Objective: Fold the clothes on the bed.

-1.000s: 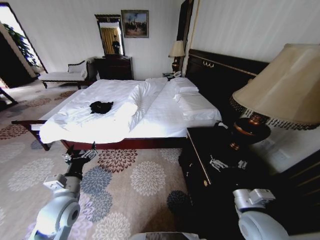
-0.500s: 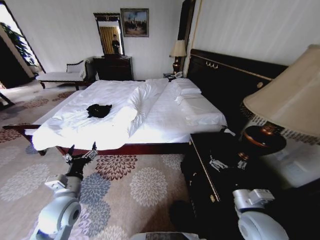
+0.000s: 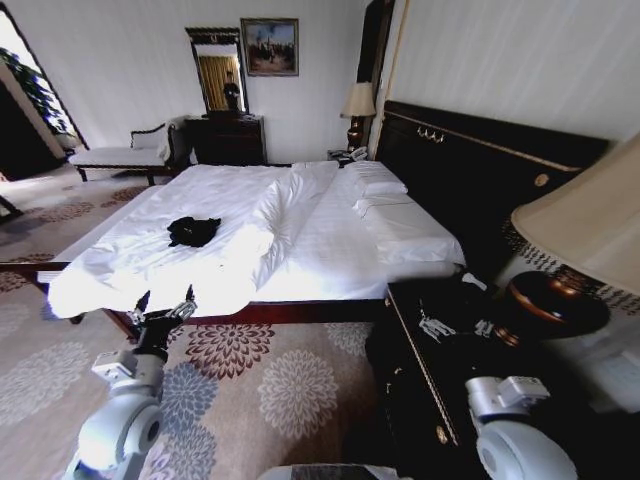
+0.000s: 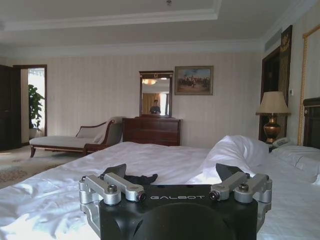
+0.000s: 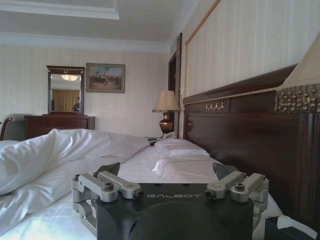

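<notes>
Both arms are clad in smooth, rounded pale-grey shells, each with a boxy light-grey bracket near the wrist. The left arm narrows to a black wrist. The left gripper (image 4: 170, 176) and the right gripper (image 5: 166, 174) share one build: a matte black body lettered "GALBOT" in white, silver-grey metal linkages with dark round screws, and dark wedge-shaped fingertips (image 4: 115, 170).

Clothes (image 3: 194, 231): black, crumpled. Bed (image 3: 330, 240): white duvet, sheets and pillows; dark wood frame and headboard. Carpet (image 3: 270, 380): beige with large floral medallions in grey, white and dark red. Walls: pale, faintly striped. Lampshade (image 3: 585, 225): cream.
</notes>
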You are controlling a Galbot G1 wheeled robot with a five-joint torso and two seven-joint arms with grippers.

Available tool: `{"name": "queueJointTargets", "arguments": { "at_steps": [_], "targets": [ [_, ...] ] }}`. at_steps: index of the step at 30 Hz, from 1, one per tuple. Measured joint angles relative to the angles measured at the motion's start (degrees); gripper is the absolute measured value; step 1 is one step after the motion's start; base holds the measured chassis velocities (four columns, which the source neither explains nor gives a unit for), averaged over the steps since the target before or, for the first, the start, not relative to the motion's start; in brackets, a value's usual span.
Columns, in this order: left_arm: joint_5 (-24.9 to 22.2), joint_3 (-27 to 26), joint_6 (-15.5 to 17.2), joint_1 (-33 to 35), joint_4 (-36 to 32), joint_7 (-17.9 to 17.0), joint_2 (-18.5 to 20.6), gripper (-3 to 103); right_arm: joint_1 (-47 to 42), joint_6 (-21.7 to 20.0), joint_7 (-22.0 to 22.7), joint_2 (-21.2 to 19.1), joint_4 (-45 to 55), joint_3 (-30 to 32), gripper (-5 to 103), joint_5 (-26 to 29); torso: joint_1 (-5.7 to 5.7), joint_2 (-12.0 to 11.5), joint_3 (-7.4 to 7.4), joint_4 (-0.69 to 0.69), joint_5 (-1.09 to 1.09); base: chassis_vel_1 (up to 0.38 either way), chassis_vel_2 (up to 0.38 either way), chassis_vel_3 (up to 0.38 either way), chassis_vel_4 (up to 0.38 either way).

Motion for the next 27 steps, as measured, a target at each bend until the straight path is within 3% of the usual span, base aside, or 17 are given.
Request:
{"name": "queueJointTargets", "arguments": {
  "at_steps": [27],
  "targets": [
    [0.22,0.6,-0.69,0.21,-0.39,-0.3,-0.24,100,-0.95,-0.28,0.47,1.36,0.5,0.24,100,-1.0,0.04,-0.01,0.01,0.0,0.0,-0.197,0.204,0.208,-0.199]
  ]
}}
